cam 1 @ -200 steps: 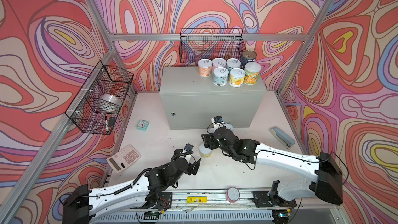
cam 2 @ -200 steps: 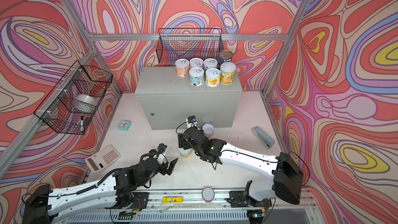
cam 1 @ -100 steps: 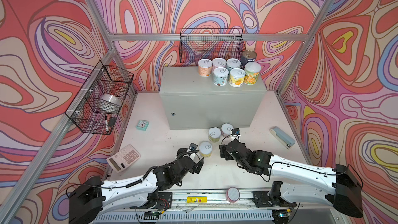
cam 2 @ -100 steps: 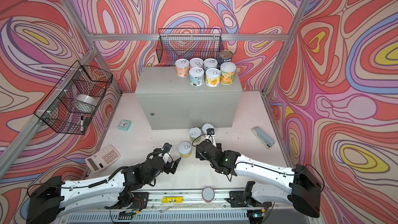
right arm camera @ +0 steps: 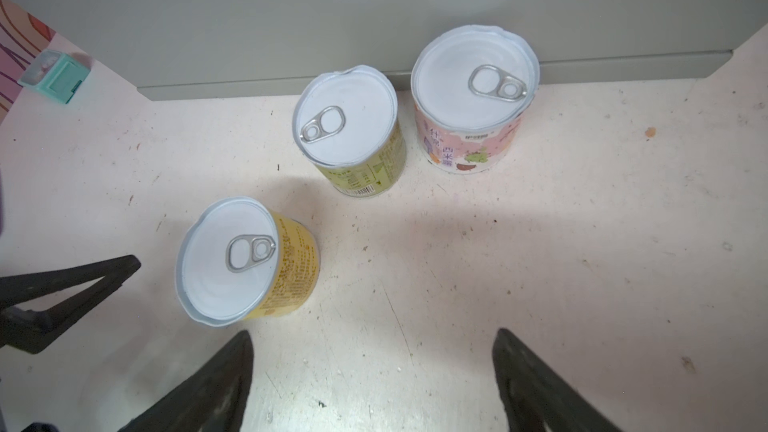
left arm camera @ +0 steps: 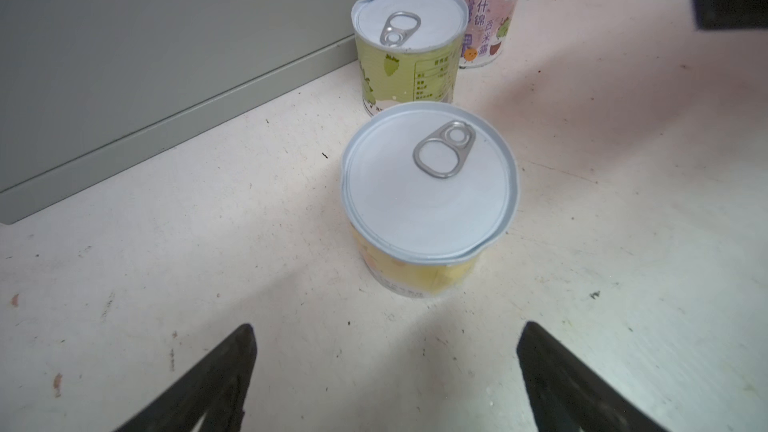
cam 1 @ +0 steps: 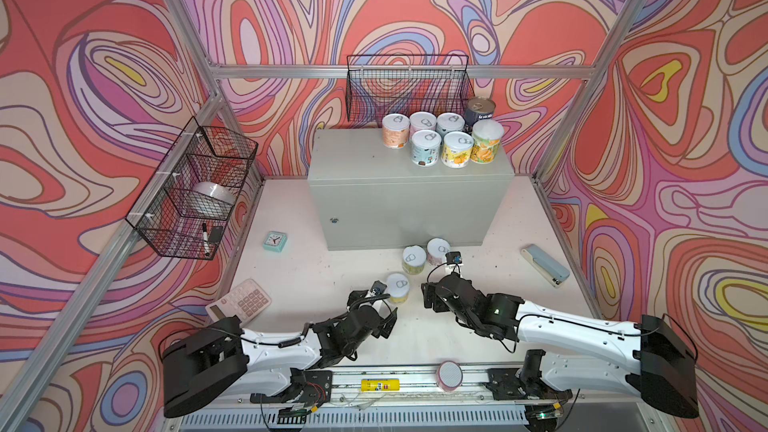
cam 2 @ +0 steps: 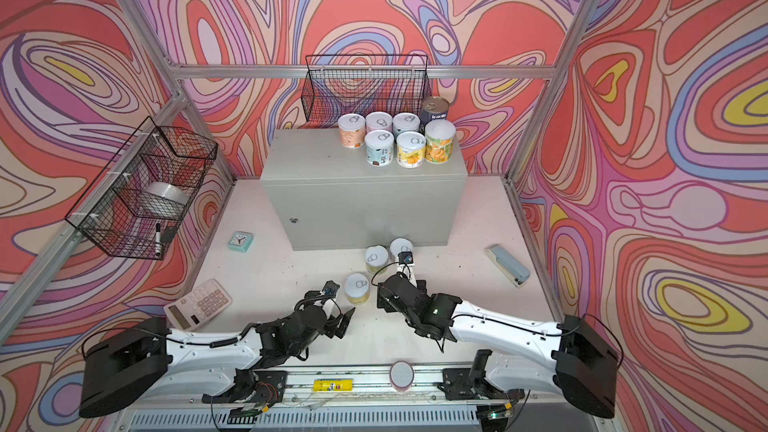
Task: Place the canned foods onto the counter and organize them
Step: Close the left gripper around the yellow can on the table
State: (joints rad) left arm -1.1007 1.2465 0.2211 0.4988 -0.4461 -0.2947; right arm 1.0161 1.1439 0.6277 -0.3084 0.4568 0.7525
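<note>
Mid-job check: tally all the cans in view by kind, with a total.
Short white-lid pull-tab cans: 8
Tall dark-blue can: 1
Orange-fruit can: 1
Total: 10

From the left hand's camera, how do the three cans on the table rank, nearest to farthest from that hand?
1. Yellow can, just ahead of the open left hand.
2. Green can, behind it, near the counter.
3. Pink can, farthest back, beside the green one.
</note>
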